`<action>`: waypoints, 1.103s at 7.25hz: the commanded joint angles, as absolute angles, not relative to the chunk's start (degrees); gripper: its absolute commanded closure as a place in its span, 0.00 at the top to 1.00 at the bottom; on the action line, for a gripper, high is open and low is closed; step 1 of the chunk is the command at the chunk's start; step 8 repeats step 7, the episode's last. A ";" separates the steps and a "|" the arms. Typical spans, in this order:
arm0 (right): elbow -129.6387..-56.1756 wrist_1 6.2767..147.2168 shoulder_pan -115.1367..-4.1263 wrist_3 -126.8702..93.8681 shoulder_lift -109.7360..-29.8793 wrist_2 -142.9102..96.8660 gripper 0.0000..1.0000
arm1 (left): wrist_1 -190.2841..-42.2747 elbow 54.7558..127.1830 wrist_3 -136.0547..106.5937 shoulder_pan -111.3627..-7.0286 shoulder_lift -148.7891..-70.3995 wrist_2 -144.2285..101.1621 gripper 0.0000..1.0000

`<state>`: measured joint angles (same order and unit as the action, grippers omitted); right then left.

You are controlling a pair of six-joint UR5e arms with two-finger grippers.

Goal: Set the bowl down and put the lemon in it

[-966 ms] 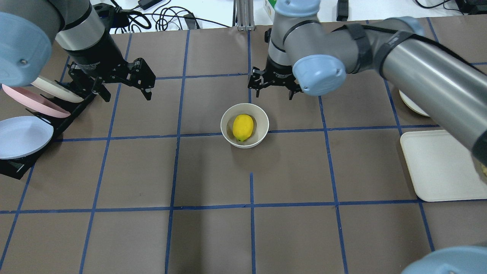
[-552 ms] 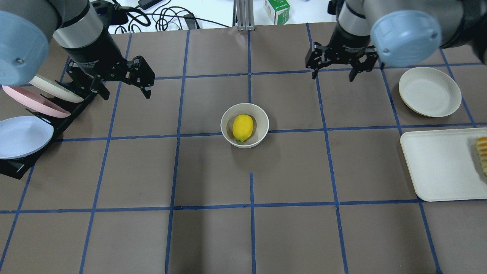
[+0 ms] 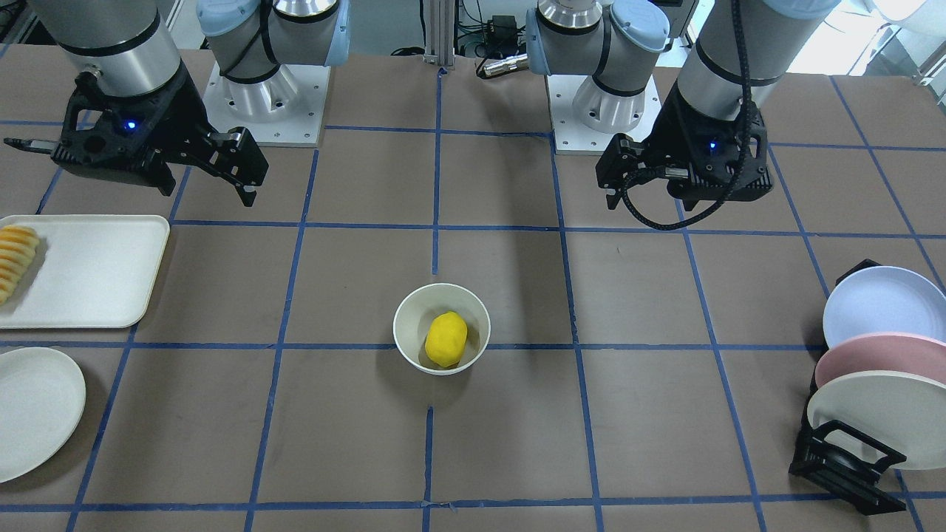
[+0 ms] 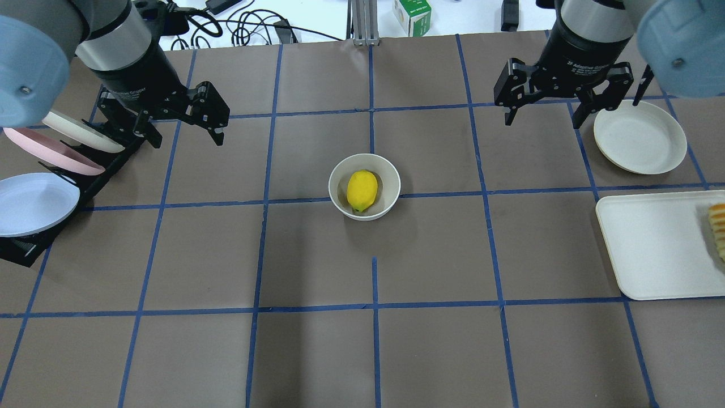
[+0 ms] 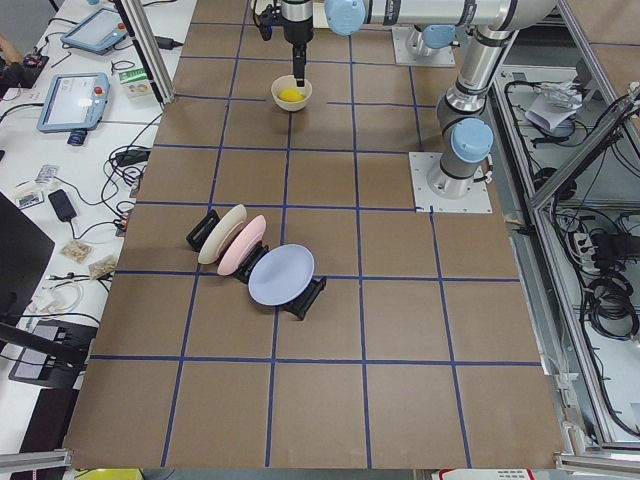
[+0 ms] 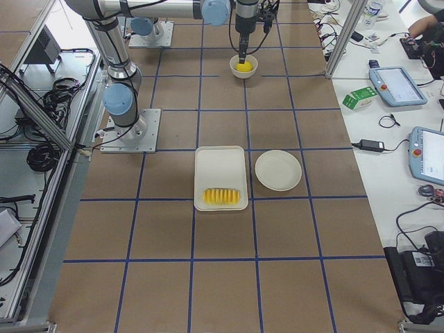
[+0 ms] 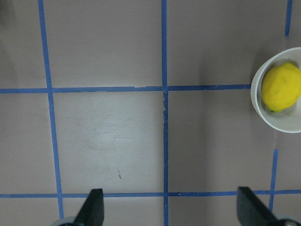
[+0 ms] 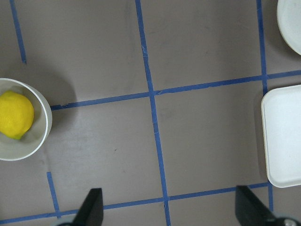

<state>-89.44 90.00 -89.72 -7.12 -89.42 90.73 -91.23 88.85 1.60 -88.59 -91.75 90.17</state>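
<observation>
My left gripper [image 4: 187, 143] hangs with its fingers [image 7: 94, 209] spread wide and gripping nothing. Under them is only brown table [image 4: 317, 351] crossed by blue tape lines [image 4: 257, 255]. My right gripper [image 4: 542, 122] is the same, its fingers [image 8: 92, 208] wide apart and closed on nothing, held above the table.

The bowl [image 4: 391, 180] stands upright near the middle of the table, between my two grippers and well apart from both. It sits on one of the tape lines. The lemon [image 4: 362, 190] lies inside it, down on the bottom, whole and bright yellow. From my left wrist the bowl shows at the right edge, and from my right wrist at the left edge, with the lemon in it both times.

Well away from my left gripper, on the outer side, stands a black rack [image 4: 90, 182]. It holds three plates tilted on edge: a pale blue one nearest my gripper, then a pink one [image 4: 51, 150], then an off-white one.

Well away from my right gripper a flat off-white plate [image 4: 640, 136] lies on the table. Next to that plate, nearer my base, is a rectangular off-white tray [image 4: 651, 249]. A row of yellow-orange slices [image 4: 718, 229] lies at the end of the tray away from the bowl.
</observation>
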 commanded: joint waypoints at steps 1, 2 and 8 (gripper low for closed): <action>-91.23 89.82 -89.82 -6.94 -90.17 90.62 1.00 | -91.23 88.86 1.67 -88.42 -91.76 90.09 1.00; -91.23 89.91 -89.82 -6.51 -90.18 91.14 1.00 | -91.23 88.86 1.67 -88.50 -91.76 90.09 1.00; -91.49 89.74 -89.82 -6.24 -90.00 91.23 1.00 | -91.49 88.95 1.67 -88.59 -91.76 90.09 1.00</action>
